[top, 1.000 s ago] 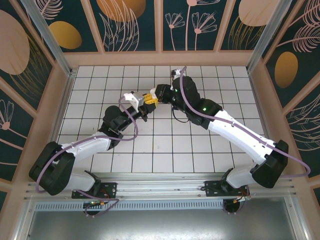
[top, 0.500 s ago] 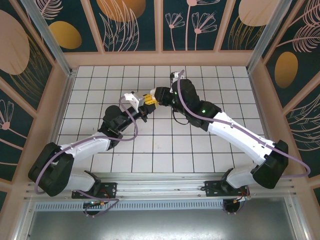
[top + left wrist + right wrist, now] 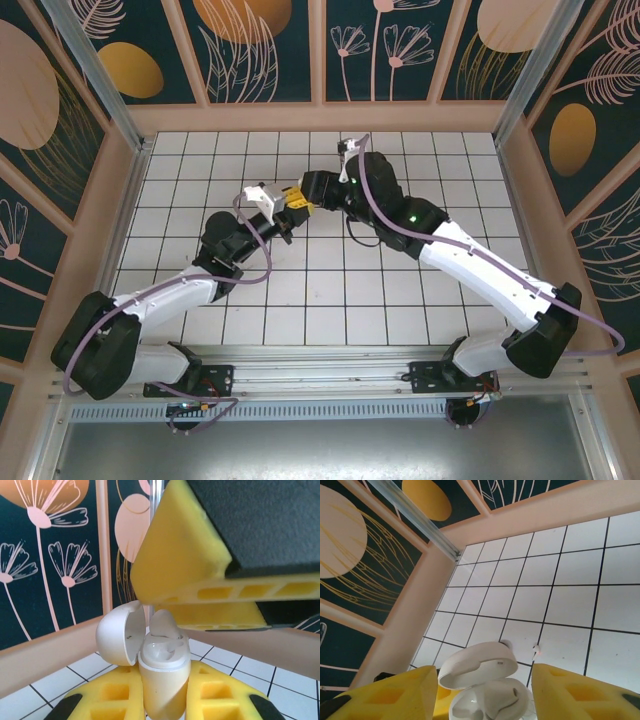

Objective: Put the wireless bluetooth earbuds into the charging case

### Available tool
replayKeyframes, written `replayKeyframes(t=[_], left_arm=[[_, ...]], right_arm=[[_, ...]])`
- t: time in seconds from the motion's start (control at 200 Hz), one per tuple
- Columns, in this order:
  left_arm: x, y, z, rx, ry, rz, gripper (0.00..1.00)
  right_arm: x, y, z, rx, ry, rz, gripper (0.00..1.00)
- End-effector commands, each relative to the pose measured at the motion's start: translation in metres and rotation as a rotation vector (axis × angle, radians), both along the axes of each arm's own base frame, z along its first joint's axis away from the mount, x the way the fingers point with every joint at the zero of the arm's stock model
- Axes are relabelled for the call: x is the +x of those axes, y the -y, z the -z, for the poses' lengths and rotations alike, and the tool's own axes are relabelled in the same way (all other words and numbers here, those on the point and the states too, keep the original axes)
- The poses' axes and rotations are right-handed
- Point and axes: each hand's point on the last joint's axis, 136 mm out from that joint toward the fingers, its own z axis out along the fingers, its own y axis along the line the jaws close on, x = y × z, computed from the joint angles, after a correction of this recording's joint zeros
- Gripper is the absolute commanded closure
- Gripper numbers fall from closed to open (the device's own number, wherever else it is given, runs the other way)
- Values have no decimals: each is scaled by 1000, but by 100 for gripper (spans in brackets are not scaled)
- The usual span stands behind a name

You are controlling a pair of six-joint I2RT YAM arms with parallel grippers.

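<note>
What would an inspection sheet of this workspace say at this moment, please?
Surface: white tiled floor with dark grout lines.
Job's things: charging case held upright, lid open; one white earbud sits in it; a tiny whitish bit, perhaps an earbud, lies loose on a tile.
Clutter: nothing seen.
Hands: left hand shut on the case's lower body; right hand open, its fingers either side of the case.
Cables: a purple cable loops along each arm, away from the case.
Surroundings: peach walls with dark floral panels; metal rail at the near edge.
</note>
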Motion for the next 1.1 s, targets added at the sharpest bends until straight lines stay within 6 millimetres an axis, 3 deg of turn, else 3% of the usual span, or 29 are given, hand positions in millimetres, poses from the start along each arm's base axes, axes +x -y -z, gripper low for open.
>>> replayKeyframes(t=[0.0,0.165,0.335,0.52,0.616,0.736,0.961,1.096], left_arm=[[-10,-4,-22,-33,72,6,100],[-16,-5,-18,-19,73,20,100],[-20,-7,-16,13,68,19,100],[-28,-19,-9,67,61,-18,100],[-34,-28,-5,98,52,-47,100],[-43,-42,2,143,36,-91,100],[-59,-70,9,186,15,-170,100],[-66,-82,13,194,4,-203,100]], right_arm=[[-8,2,-26,19,19,-20,46],[-10,3,-34,5,23,-48,44],[-5,23,-40,19,27,-34,44],[19,50,-19,29,-55,-12,45],[35,50,4,-2,-96,-7,47],[57,32,49,-68,-163,-36,49],[93,-29,148,-225,-316,-159,60],[106,-75,192,-305,-359,-217,65]])
